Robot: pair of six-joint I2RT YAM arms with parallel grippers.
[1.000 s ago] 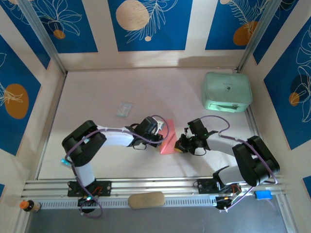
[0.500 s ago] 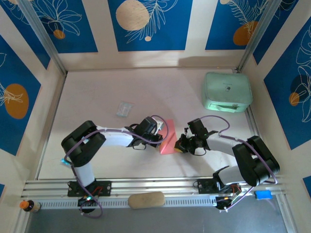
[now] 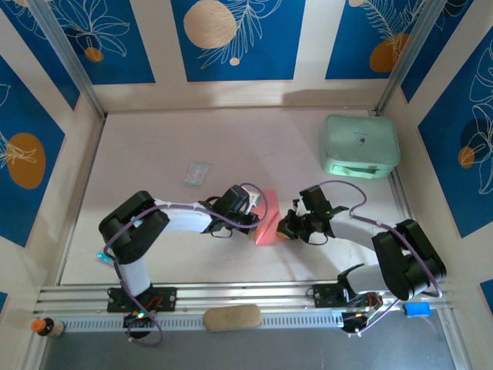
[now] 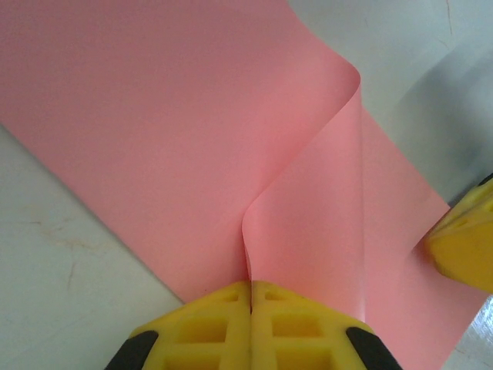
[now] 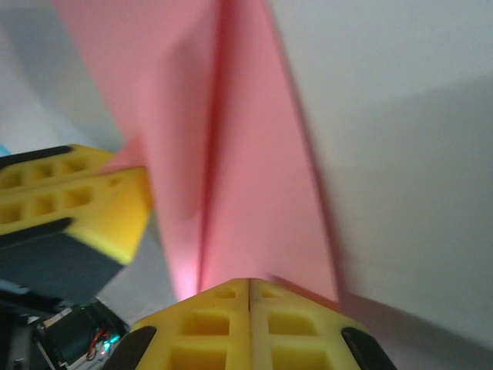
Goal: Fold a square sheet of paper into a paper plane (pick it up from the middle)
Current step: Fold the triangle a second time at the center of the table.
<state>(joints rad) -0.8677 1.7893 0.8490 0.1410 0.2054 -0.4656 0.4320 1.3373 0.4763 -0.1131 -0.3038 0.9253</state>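
From above, the table point(image 3: 154, 139) lies wide and bare across the upper half of the frame. A small clear plastic packet point(image 3: 197, 173) sits left of centre and a mint-green case point(image 3: 360, 145) is tucked into the upper right corner, against the side rail. Both are well apart from my arms. The walls close in left, right and top, and a tan oblong pad point(image 3: 232, 317) lies on the rails at the bottom edge between my two bases. The square sheet of paper point(image 3: 267, 220) sits just below the middle of the frame, raised into a slanted pink ridge. My left gripper point(image 3: 257, 219) meets it from the left and my right gripper point(image 3: 282, 228) from the right, and the two tips are near each other. In my left wrist view, my yellow fingers at the bottom centre are pressed together on a pinched-up fold of the paper. The sheet spreads flat towards the upper left, bare table shows at lower left and upper right, and a yellow finger of my right gripper shows at the right edge, touching the paper. In my right wrist view, my fingers at the bottom centre are likewise clamped shut on the paper's near end. A crease runs up the frame, my left gripper's yellow fingers stand at the left against the sheet, and open table fills the right side.
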